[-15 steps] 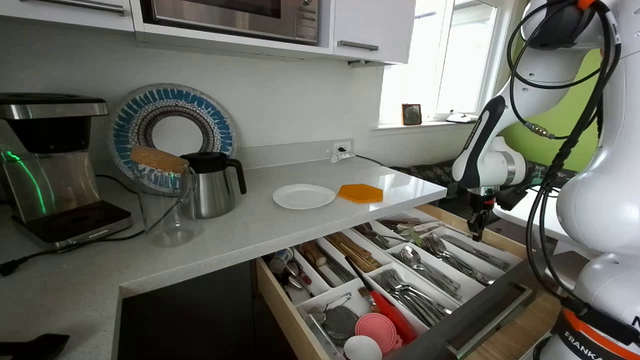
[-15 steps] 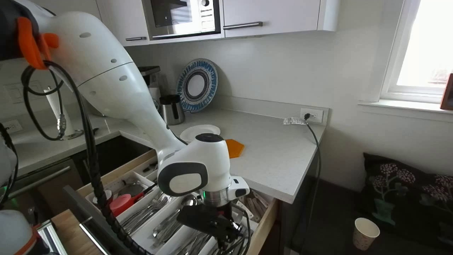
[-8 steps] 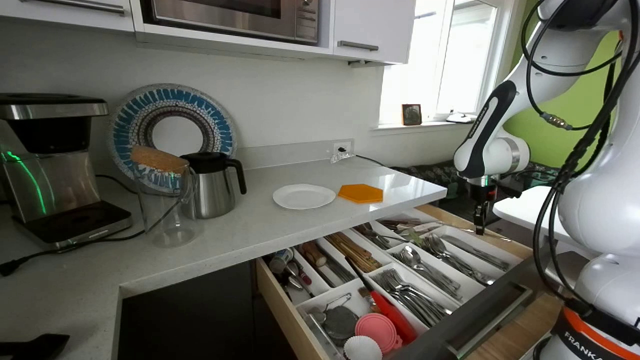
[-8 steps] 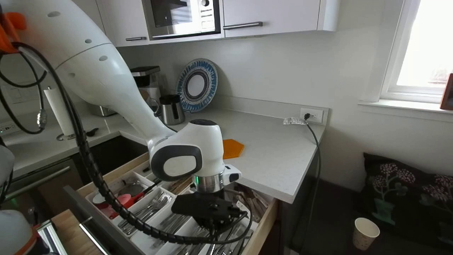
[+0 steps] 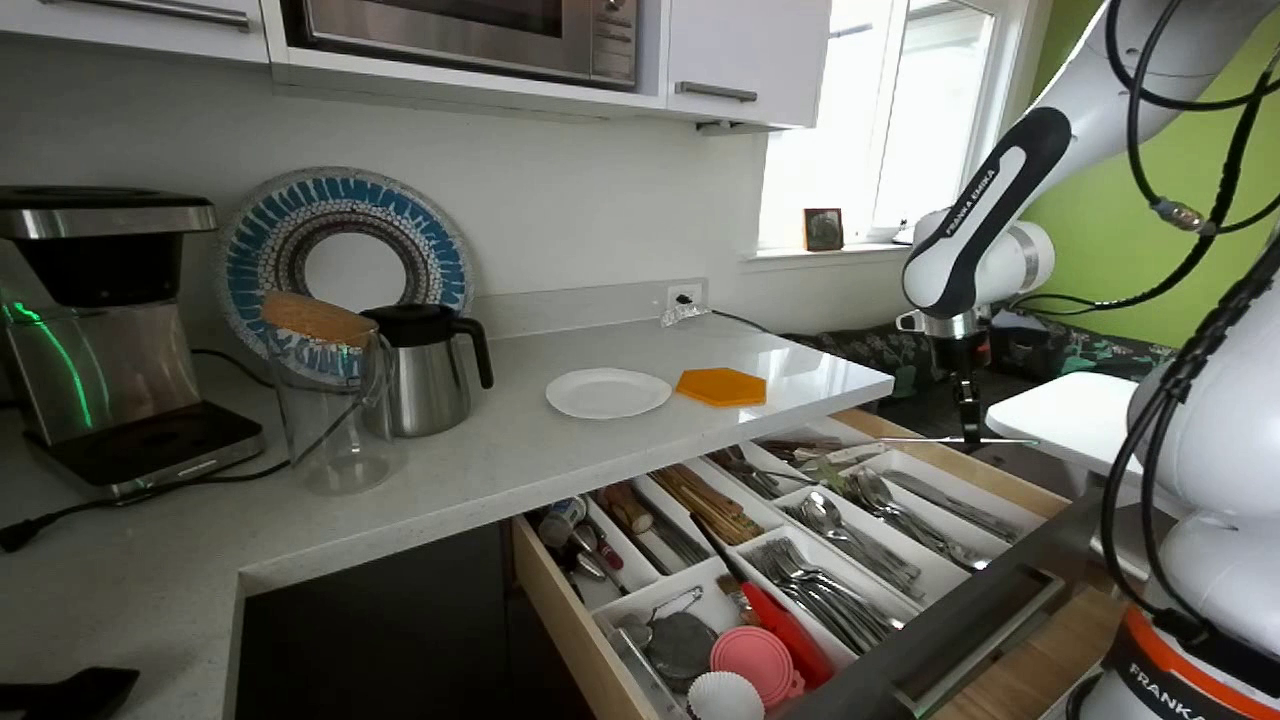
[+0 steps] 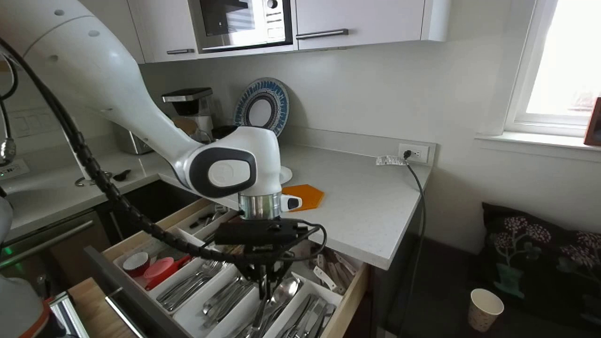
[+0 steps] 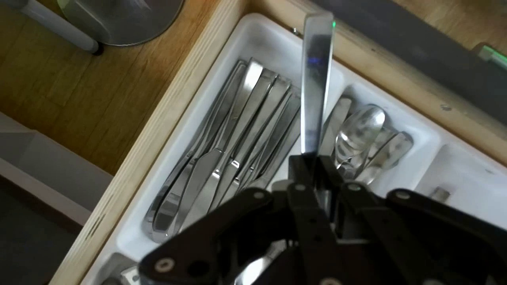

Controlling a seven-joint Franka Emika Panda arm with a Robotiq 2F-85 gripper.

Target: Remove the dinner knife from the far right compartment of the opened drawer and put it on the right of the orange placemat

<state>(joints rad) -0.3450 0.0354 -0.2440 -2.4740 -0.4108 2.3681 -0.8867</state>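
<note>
Knives (image 7: 242, 120) fill the left compartment (image 7: 273, 42) in your wrist view, alongside the light-wood side wall of the drawer (image 7: 152, 136). The dinner knife (image 7: 315, 79) you need is already up out of it, and your gripper (image 7: 314, 166) is closed down on it, one finger either side of the metal. The broad end, which you can take for the handle, points toward the front of the drawer; the rest runs back behind the fingers, at an angle to the knives below. In an exterior view, the knife is a thin, nearly level line through your fingertips (image 5: 970, 425), with one end toward the countertop (image 5: 610, 340). The orange placemat (image 5: 721, 386) lies on that countertop with the white plate (image 5: 608, 393) on its left, so the side you want is the one nearer your gripper. In an exterior view, the gripper (image 6: 265, 293) hangs over the drawer, short of the countertop's front edge, and the placemat (image 6: 309, 195) lies ahead and slightly right of it. Your next move likely calls for up and forward over that edge, then a wrist turn to set the knife straight beside the placemat. You can't tell whether the knife clears the countertop's height, so a low pass could catch its leading end.
</note>
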